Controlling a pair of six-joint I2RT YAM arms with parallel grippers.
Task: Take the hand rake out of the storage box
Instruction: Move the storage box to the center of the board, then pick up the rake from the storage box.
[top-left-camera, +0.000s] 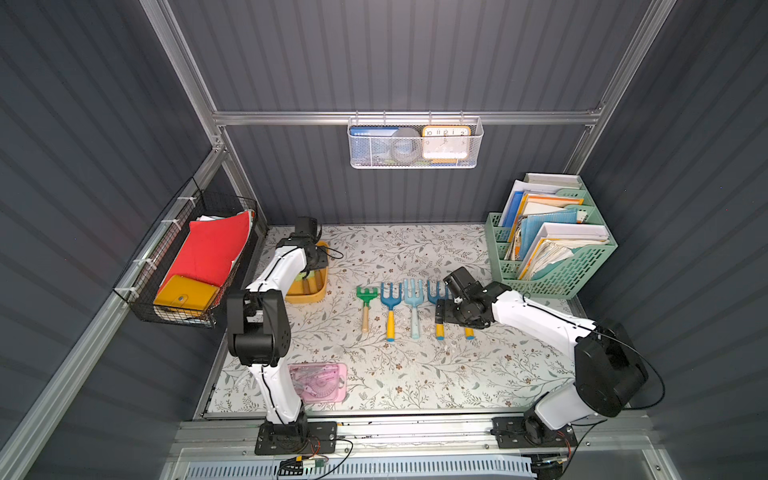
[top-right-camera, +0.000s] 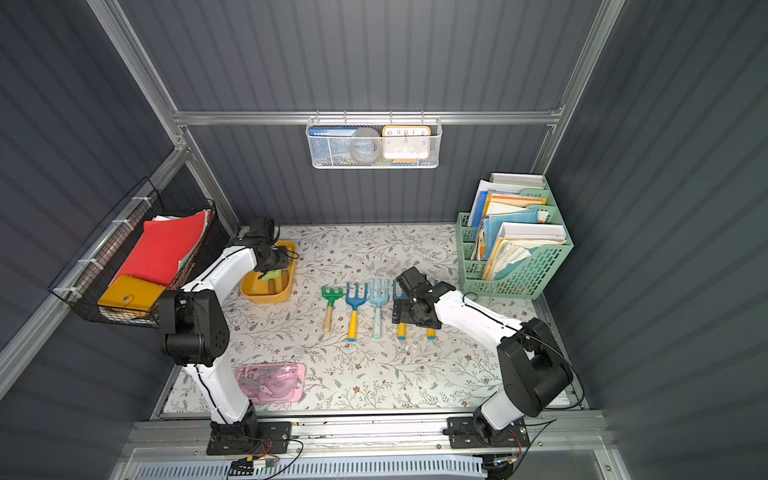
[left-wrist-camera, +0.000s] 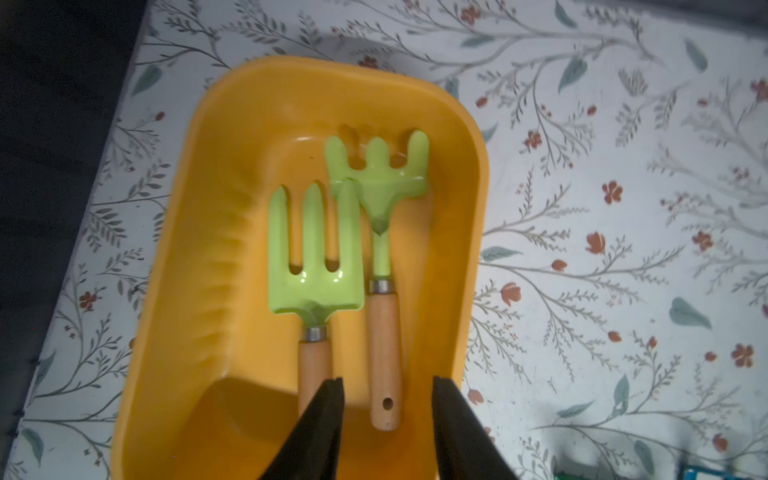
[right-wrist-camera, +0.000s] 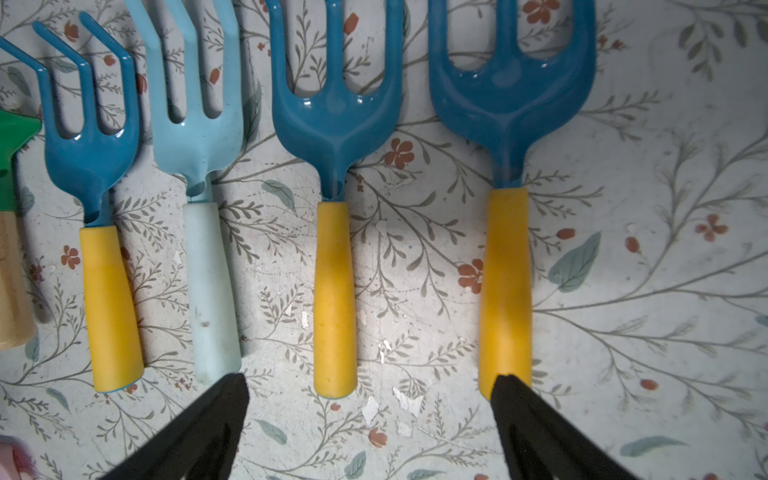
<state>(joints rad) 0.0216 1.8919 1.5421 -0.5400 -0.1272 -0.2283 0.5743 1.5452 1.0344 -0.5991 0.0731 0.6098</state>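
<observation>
The hand rake (left-wrist-camera: 384, 332) lies flat in the storage box (left-wrist-camera: 199, 249) beside a hand fork (left-wrist-camera: 311, 257). The left hand (left-wrist-camera: 387, 380) is the nearer one. The rake's wooden handle end points toward it and the tines point away. The hand's fingers are partly parted and straddle the handle end with a gap on each side, gripping nothing. The right hand (right-wrist-camera: 370, 377) is wide open, empty and well apart.

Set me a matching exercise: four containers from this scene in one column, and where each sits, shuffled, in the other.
1. storage box
2. pink case
3. green file holder
4. white mesh basket

A. far right of the table
B. hanging on the back wall
C. near left of the table
D. far left of the table

Pairs: 1-D, 2-C, 3-A, 4-B
</observation>
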